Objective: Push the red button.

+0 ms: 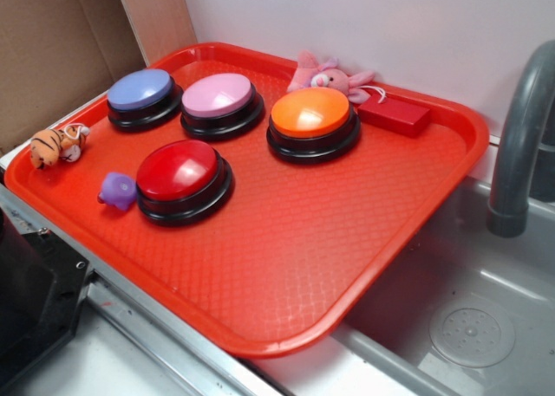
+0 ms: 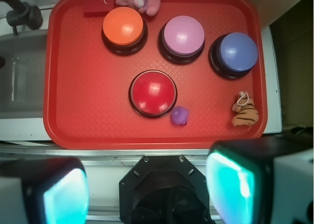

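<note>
Wrist view showed the gripper with its 2 fingers spread apart and holding nothing, high above the red tray. On that tray, the red button sat nearest the front edge, touching a small purple toy, with the orange button behind it.

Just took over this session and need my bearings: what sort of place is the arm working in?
Likely a toy kitchen setup: a red tray of coloured dome buttons, including the red button, rests across a grey sink beside a grey faucet. Small toys sit around the tray.
</note>
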Robot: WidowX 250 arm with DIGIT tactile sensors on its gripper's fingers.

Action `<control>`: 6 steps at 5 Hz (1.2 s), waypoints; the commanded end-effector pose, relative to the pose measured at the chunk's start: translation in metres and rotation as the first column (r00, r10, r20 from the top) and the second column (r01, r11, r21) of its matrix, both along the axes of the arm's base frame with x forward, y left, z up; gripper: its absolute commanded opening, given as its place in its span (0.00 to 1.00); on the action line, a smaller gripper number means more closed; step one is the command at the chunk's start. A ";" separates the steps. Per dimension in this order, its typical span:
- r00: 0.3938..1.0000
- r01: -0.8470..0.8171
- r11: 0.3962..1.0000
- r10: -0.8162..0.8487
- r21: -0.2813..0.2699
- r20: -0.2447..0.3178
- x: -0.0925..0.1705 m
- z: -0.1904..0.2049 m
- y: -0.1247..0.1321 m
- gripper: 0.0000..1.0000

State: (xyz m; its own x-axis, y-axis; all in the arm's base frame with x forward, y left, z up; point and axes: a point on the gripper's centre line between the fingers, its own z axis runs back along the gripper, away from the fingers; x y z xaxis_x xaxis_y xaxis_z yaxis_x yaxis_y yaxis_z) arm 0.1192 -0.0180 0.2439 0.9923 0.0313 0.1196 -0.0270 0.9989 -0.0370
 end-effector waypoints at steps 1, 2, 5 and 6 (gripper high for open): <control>1.000 0.000 1.000 0.000 0.000 0.000 0.000 0.000 0.000 1.00; 0.984 0.090 0.995 -0.095 -0.041 -0.148 0.027 -0.050 0.026 1.00; 0.923 0.357 0.932 -0.343 0.056 -0.173 0.095 -0.185 0.016 1.00; 0.909 0.400 0.912 -0.382 0.093 -0.167 0.089 -0.200 -0.003 1.00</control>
